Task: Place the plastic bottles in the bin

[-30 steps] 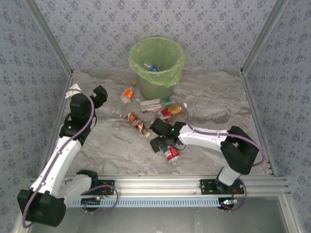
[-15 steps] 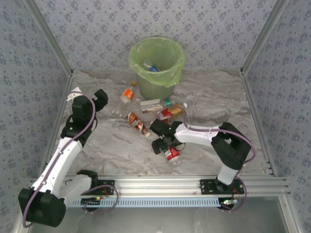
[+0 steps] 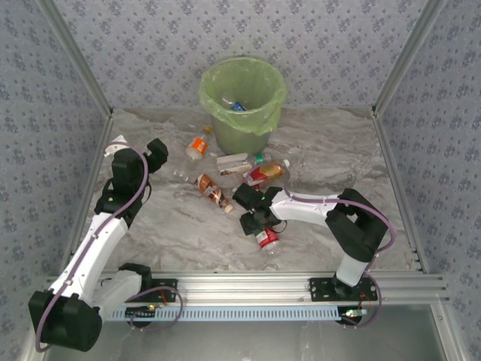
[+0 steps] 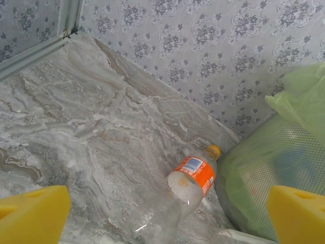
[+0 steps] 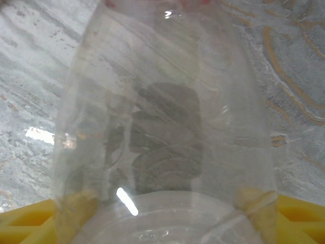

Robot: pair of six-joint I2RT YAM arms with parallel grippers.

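Right end effector (image 3: 258, 223) astride bottle (image 5: 162, 117), lying lengthwise

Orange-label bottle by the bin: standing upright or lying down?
Lying down: the orange-label bottle rests on its side on the table, its yellow cap end beside the bin, outside it.

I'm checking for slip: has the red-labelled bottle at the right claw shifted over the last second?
No. The red-labelled bottle stays put, at the same gap from the front rail as before.
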